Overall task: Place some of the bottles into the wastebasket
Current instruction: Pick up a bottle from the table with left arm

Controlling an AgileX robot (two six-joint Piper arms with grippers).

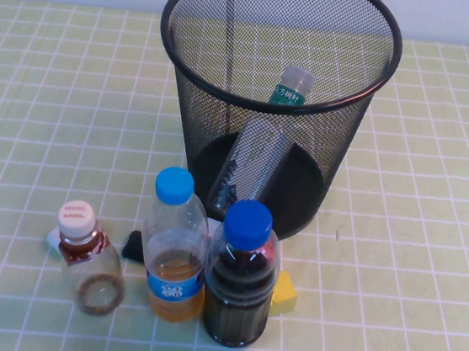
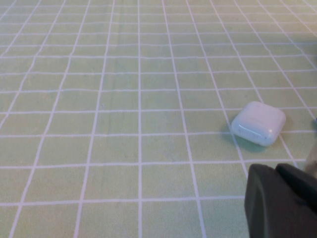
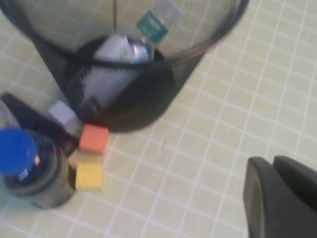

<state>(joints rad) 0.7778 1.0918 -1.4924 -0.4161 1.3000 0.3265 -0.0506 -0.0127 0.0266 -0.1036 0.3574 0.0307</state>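
The black wire-mesh wastebasket (image 1: 272,104) stands at the back middle of the table. Inside it a clear bottle with a white cap and green label (image 1: 288,93) leans against the far wall; the right wrist view shows this bottle (image 3: 151,27) inside the wastebasket (image 3: 124,106) too. A short squat bottle with a pale pinkish cap (image 1: 85,260) stands at the front left. My right gripper (image 3: 271,161) is shut and empty, over the table to the right of the basket. My left gripper (image 2: 275,168) is shut and empty, near a white case (image 2: 258,123).
A light-blue-capped bottle of amber liquid (image 1: 173,249) and a blue-capped dark bottle (image 1: 241,278) stand in front of the basket. Behind them lie a yellow block (image 1: 284,291) and a black piece (image 1: 134,245). An orange block (image 3: 94,139) sits by the basket's base.
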